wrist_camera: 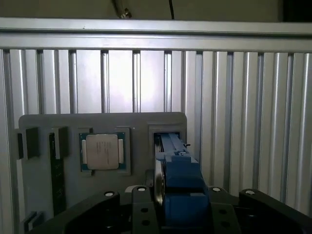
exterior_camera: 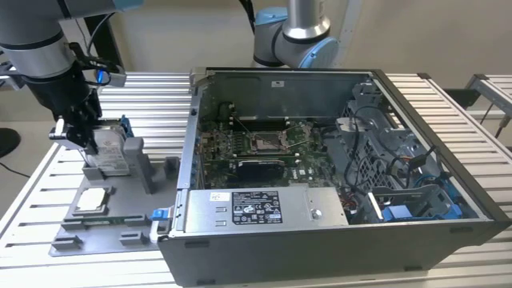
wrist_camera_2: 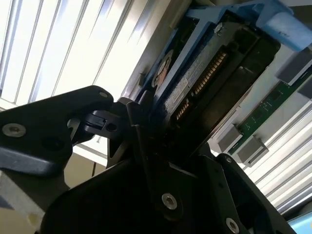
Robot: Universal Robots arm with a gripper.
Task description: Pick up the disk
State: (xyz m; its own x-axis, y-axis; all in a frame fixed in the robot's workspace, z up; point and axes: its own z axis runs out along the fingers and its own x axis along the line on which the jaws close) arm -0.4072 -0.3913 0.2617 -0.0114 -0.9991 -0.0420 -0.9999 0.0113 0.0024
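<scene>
On the exterior view I have the arm down at the exterior view's left, with the gripper [exterior_camera: 80, 137] lowered onto the grey fixture plate [exterior_camera: 120, 225] on the slatted table [exterior_camera: 152, 96]. The disk [exterior_camera: 112, 150] stands on edge in the plate's upright holder, silver face and label showing, and the jaws are closed against it. Nearer the camera on the same plate lies the small square CPU chip [exterior_camera: 92, 200]. To the exterior view's right of the plate sits the open computer case [exterior_camera: 336, 240], with the long grey box [exterior_camera: 256, 207] along its near wall (none of that is touched).

In the second wrist view I look along the gripper [wrist_camera_2: 156, 126] at close range. The disk [wrist_camera_2: 204, 73] runs out from between the black jaws, its blue carrier framing the dark underside with the row of gold contacts. The jaws press on both faces, so I call it a firm clamp on the disk. A green memory stick [wrist_camera_2: 265, 105] lies on the plate beyond.

In the first wrist view the gripper [wrist_camera: 178, 214] brackets the disk [wrist_camera: 179, 175], seen edge-on, blue carrier toward me, reaching to its slot in the plate [wrist_camera: 141, 124]. It has not left the slot. The chip [wrist_camera: 102, 151] sits in its recess beside that slot.
</scene>
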